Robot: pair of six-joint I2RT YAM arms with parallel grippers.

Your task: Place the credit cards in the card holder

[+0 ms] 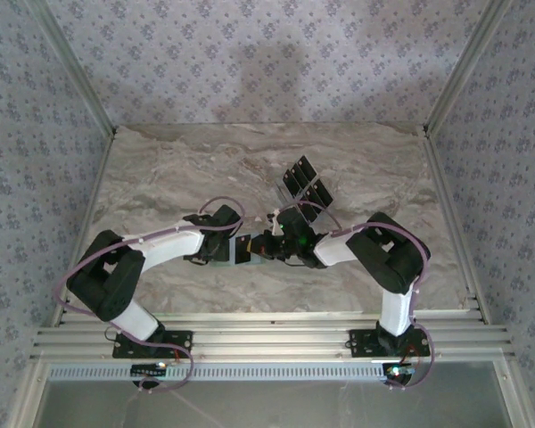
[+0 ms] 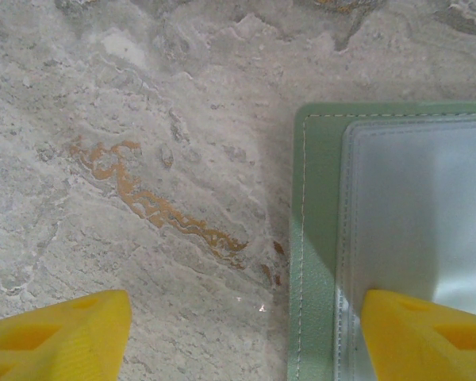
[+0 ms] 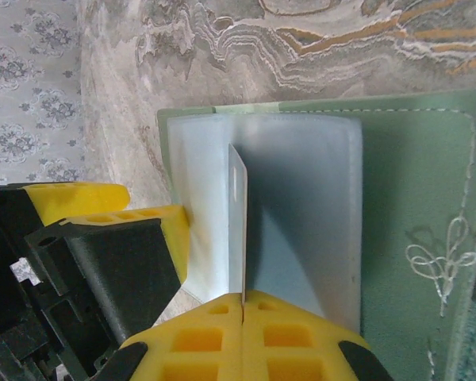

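The card holder (image 3: pixel 412 175) lies open on the marble table, pale green with a stitched mark and a clear inner sleeve (image 2: pixel 412 206). My right gripper (image 3: pixel 243 298) is shut on a thin pale credit card (image 3: pixel 237 230), held edge-on with its far end over the sleeve. My left gripper (image 2: pixel 246 341) is open and straddles the holder's (image 2: pixel 317 238) left edge. One yellow fingertip (image 2: pixel 428 333) is over the sleeve and the other is over bare table. From above, both grippers (image 1: pixel 227 248) (image 1: pixel 266 245) meet at the holder (image 1: pixel 242 251) in the middle of the table.
Several dark cards (image 1: pixel 301 178) stand fanned just behind the right gripper, with a pale strip beside them. The marble table (image 1: pixel 160 178) is walled in by patterned panels at the back and sides. The left gripper's black and yellow body (image 3: pixel 103 262) sits close beside the held card.
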